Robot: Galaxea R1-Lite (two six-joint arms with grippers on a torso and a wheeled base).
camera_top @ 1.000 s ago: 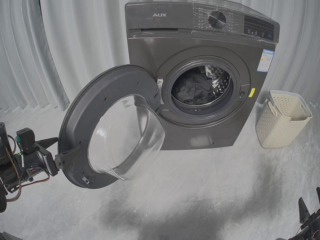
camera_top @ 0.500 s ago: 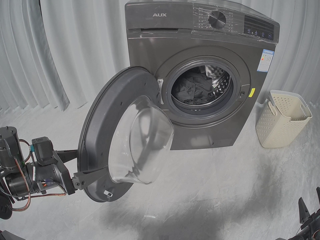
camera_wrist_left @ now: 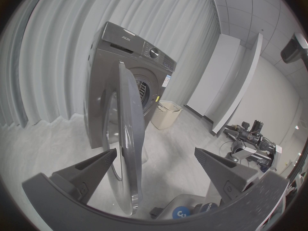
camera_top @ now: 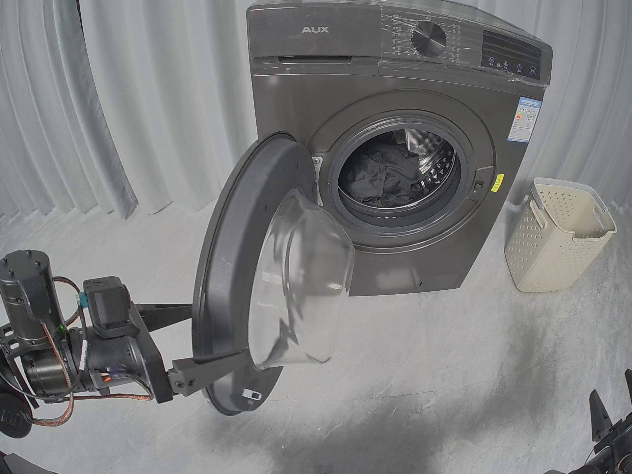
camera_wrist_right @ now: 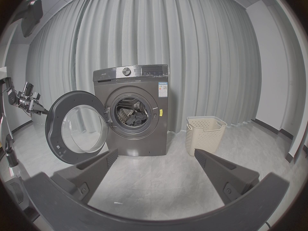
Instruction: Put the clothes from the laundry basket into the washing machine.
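Head view: dark clothes (camera_top: 382, 176) lie inside the washing machine (camera_top: 368, 87); the laundry basket (camera_top: 540, 258) stands beside it. Left hand (camera_top: 217, 334) is wide around the door (camera_top: 230, 251) rim; right hand (camera_wrist_right: 155, 151) wide, holding nothing.

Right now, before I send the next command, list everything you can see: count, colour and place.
washing machine: one, dark grey, standing against the curtain, front towards the robot.
door: one, dark grey rim with a clear bowl, hinged left of the drum opening, standing partly open.
clothes: a dark heap, count unclear, inside the drum.
laundry basket: one, cream, on the floor right of the machine; looks empty from above.
curtain: one, white, behind the machine.
floor: pale grey, marbled.
left gripper: open, its fingers straddling the door's free edge.
right gripper: open, holding nothing, low on the robot's right.
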